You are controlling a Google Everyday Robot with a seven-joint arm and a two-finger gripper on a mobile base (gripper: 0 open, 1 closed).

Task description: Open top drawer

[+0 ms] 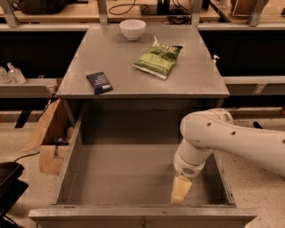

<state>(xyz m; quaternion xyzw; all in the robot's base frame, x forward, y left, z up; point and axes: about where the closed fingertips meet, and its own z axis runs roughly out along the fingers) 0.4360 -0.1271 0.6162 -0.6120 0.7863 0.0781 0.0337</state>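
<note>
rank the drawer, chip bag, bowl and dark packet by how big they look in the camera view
1. drawer
2. chip bag
3. bowl and dark packet look alike; the bowl sits farther back, so unranked.
The gripper hangs inside the drawer, near its front wall.

A robotics lab: cabled workbenches [53,13], pump bottles [15,73] on a shelf [31,85], robot hand [180,191] inside the top drawer [111,213].

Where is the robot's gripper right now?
The gripper hangs inside the open top drawer, near its front right corner, just behind the drawer's front panel.
</note>
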